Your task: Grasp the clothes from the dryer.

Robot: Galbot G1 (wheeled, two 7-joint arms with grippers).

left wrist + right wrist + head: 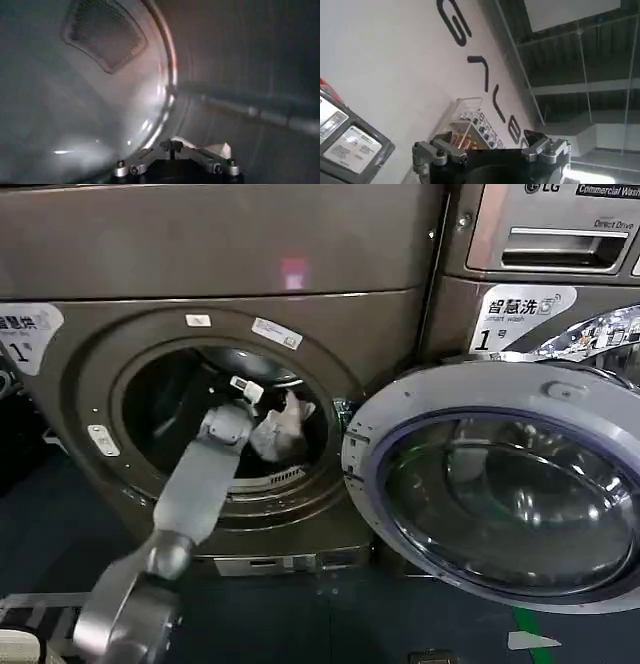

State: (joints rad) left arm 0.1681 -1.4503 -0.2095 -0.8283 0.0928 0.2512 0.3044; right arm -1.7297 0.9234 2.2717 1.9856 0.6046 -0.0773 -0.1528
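The dryer [90, 244] stands with its round door [505, 484] swung fully open to the right. Inside the drum [75, 115], the clothes [283, 429] lie as a pale bundle low at the right of the port. The left arm [195, 484] rises from the lower left and reaches through the port, its left gripper [248, 391] just beside the bundle; its jaws are clenched. The right gripper [490, 150] is raised, pointing at a lettered white wall [385, 60], jaws released.
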